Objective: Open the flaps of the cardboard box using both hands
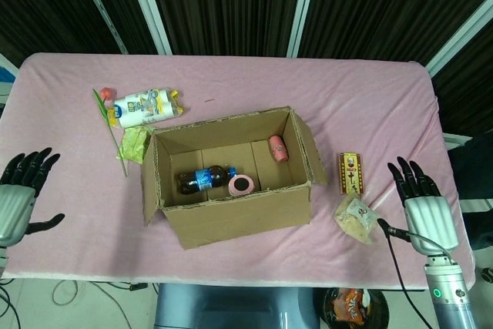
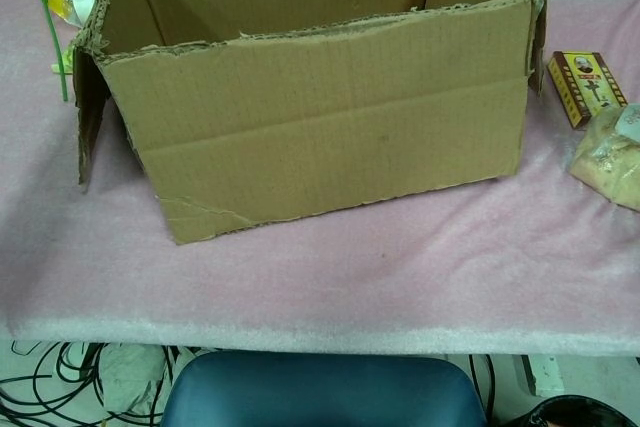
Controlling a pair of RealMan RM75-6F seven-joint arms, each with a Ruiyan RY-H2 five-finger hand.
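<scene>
The cardboard box (image 1: 231, 176) sits on the pink surface (image 1: 370, 105) between the two arms, well apart from both, with all its flaps folded outward and its top open. The left robot hand (image 1: 19, 198) hangs at the near left edge of the surface, fingers spread and holding nothing; the box lies off to its right. The right robot hand (image 1: 420, 202) hangs at the near right edge, fingers likewise spread and empty (neither hand shows in the chest view). Inside the box lie a dark bottle (image 1: 204, 179), a pink roll of tape (image 1: 241, 184) just beside it, and a small pink can (image 1: 277, 148) toward the far right corner. Just left of the right robot hand lies a bag of snacks (image 1: 357, 217), with a small yellow-and-red carton (image 1: 350, 172) beyond it. Far ahead and right of the left robot hand, a white packet (image 1: 146, 105), a green-stemmed flower (image 1: 112, 130) and a yellow wrapper (image 1: 135, 144) lie beside the box's left flap.
</scene>
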